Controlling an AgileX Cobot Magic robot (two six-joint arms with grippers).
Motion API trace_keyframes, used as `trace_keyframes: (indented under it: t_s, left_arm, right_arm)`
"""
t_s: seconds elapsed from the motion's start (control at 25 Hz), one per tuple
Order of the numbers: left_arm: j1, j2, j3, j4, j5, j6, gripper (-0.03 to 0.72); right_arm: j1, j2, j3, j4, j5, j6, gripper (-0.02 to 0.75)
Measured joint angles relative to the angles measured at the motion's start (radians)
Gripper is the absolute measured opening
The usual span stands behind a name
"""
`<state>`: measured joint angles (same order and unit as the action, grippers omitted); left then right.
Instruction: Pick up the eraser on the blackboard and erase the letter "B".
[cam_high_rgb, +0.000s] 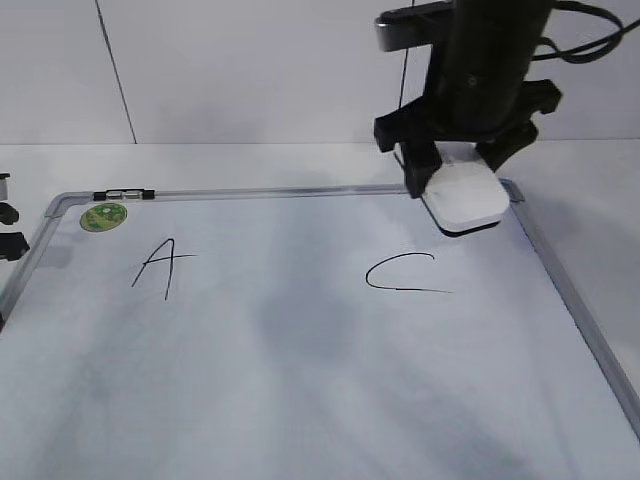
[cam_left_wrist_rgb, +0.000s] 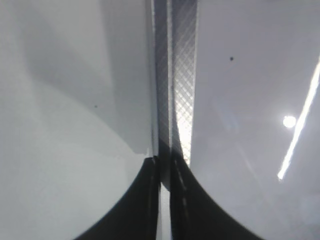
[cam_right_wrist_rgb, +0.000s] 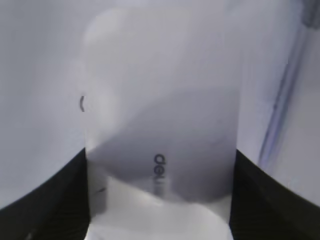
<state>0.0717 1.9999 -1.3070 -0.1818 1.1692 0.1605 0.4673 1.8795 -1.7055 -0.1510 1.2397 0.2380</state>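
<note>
Eraser (cam_high_rgb: 466, 195) (white) gripped by right pincer (cam_high_rgb: 462, 178) at blackboard's (cam_high_rgb: 300, 400) far right corner | left pincer (cam_left_wrist_rgb: 165, 200) closed, empty | letters "A" (cam_high_rgb: 160, 265), "C" (cam_high_rgb: 403, 273) visible

White eraser (cam_high_rgb: 466, 196) with dark underside and grey lettering, white blackboard (cam_high_rgb: 300, 380) with grey metal frame, black letters A (cam_high_rgb: 160, 265) and C (cam_high_rgb: 403, 272), round green sticker (cam_high_rgb: 103, 216), black right gripper (cam_high_rgb: 460, 160)
</note>
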Motion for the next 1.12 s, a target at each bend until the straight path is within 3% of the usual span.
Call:
trace_keyframes:
  t_s: [0.4,0.64,1.12]
  left_arm:
    - [0.000,0.000,0.000,-0.002,0.000,0.000,0.013]
    - [0.000,0.000,0.000,-0.002,0.000,0.000,0.013]
    - [0.000,0.000,0.000,-0.002,0.000,0.000,0.013]
  right_arm:
    - [-0.135,-0.022,0.064,-0.068,0.001,0.051,0.515]
    - [-0.207,0.025,0.070,-0.002,0.001,-0.027,0.516]
    - [-0.229,0.058,0.266,0.042,-0.017,-0.084,0.515]
